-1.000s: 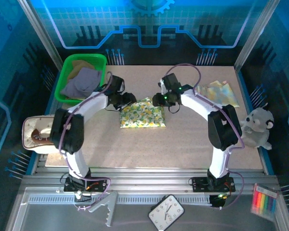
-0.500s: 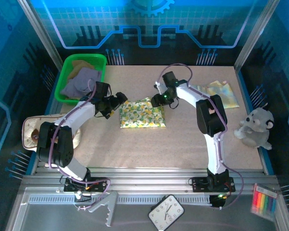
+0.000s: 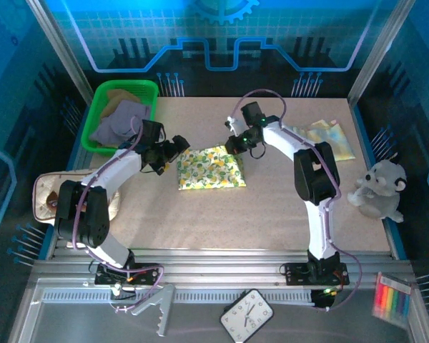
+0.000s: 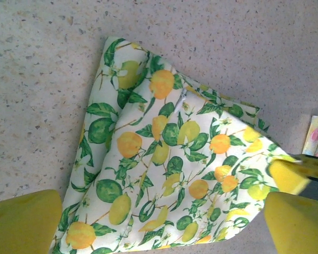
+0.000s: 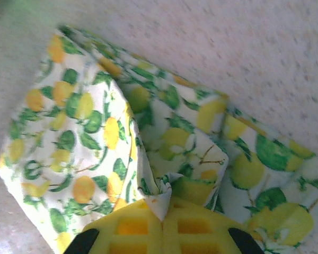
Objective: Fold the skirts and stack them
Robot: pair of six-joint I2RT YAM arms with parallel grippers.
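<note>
Yellow lemon-print skirt (image 3: 210, 168), corner hidden between right fingers (image 5: 128, 233)

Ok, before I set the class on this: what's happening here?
Two robot arms are working on a lemon-print skirt in the middle of the table. The right gripper is shut on its far right corner. The left gripper hangs open by its far left corner. A lavender skirt lies in the green basket.
</note>
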